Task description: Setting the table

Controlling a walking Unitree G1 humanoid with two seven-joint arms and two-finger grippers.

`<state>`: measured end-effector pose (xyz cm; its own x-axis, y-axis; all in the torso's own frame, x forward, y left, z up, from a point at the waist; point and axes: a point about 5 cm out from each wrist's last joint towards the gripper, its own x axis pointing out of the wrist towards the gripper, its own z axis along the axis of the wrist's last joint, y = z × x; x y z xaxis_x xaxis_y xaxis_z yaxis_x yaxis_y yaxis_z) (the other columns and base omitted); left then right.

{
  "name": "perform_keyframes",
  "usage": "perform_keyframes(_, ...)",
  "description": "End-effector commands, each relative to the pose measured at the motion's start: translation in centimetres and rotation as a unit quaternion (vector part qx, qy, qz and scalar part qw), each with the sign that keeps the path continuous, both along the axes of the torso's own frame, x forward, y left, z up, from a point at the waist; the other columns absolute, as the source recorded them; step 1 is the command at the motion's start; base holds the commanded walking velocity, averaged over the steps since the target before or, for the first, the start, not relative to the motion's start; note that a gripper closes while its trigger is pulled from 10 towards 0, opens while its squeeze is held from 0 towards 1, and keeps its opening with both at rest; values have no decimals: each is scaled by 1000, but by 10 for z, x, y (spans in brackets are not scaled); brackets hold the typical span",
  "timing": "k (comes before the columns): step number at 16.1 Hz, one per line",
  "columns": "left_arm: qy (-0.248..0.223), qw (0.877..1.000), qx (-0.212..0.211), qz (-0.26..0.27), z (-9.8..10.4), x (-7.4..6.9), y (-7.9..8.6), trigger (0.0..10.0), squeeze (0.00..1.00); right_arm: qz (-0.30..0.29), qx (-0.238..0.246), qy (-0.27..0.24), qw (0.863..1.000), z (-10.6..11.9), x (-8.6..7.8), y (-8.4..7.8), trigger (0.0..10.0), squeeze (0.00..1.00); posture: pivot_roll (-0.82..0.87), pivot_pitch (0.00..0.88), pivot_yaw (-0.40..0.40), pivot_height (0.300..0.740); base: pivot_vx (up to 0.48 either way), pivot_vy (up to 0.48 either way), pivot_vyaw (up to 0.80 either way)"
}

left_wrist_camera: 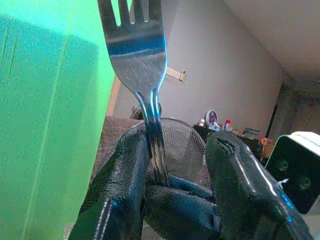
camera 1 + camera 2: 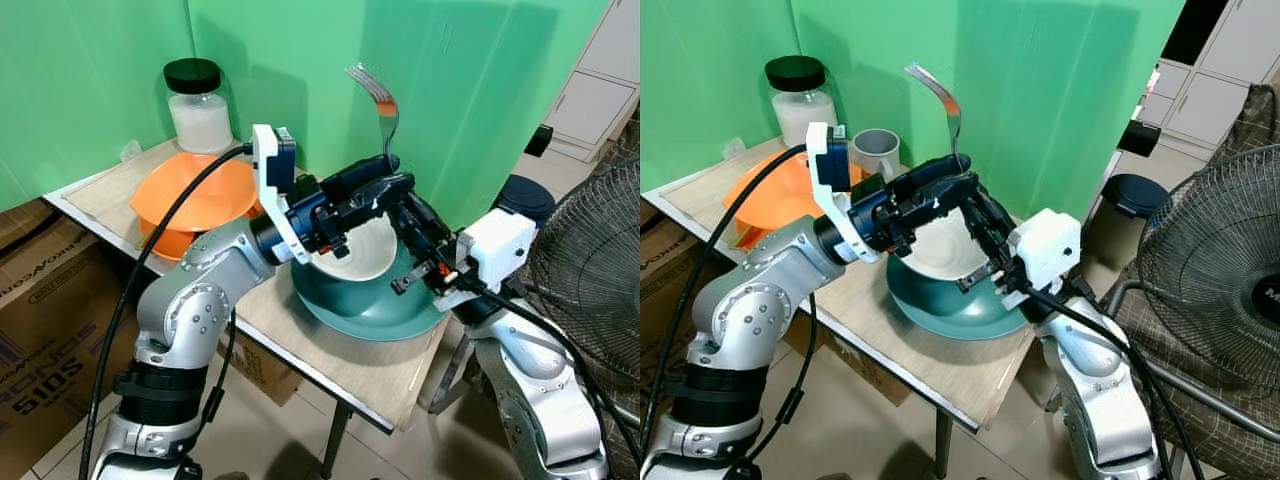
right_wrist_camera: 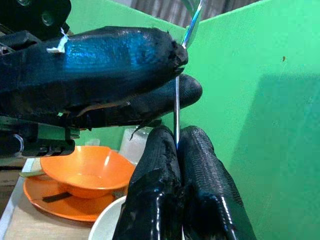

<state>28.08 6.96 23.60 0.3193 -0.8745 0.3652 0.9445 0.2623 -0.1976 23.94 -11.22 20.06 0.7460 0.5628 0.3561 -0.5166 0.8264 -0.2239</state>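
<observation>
Both robot arms are meeting above a small light wooden table [image 2: 330, 365] backed by green screens. A shiny silver metal fork [image 2: 378, 100] is standing nearly upright in the air over a white ceramic bowl [image 2: 370, 255], tines curving at the top. The bowl is nested inside a wider dark teal bowl [image 2: 350, 305] near the table's front corner.

The left gripper [image 2: 385, 182] is reaching across from the left, its two black fingers spread slightly around the fork's handle. The right gripper [image 3: 176, 145] is coming up from below, its fingers pressed together and pinching the lower end of the handle. Holding the fork at two heights suggests it is being passed from one gripper to the other, probably so it can be laid flat beside the bowls.

Behind sit an orange plastic bowl [image 2: 195, 190] on an orange plate [image 3: 65, 207], a black-lidded glass jar [image 2: 198, 108] of white powder, and a grey mug [image 2: 876, 150]. A black wire fan [image 2: 590, 240] is standing to the right.
</observation>
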Motion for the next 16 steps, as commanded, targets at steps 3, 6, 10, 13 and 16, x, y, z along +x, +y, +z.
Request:
perform_keyframes(3,-7,1000,3,-5,5,1,-2,0,0,-2,-3,-3,1000,-1,-1,-2,10000,0,0,0,-59,740,0,0,0)
perform_keyframes(6,-2,1000,-1,-6,4,0,-3,0,0,-6,-4,-3,1000,-1,0,-2,10000,0,1,0,-60,740,0,0,0)
perform_keyframes(10,6,1000,-11,-2,5,0,-5,0,0,-5,-4,-6,1000,0,0,-2,10000,0,2,0,-61,740,0,0,0)
perform_keyframes(13,7,1000,-11,9,6,3,-4,0,0,-4,-5,-8,1000,0,0,-1,10000,0,1,0,-57,740,0,0,0)
perform_keyframes(16,7,1000,-10,16,6,4,-4,0,0,-4,-6,-8,1000,0,-1,-1,10000,0,1,0,-56,740,0,0,0)
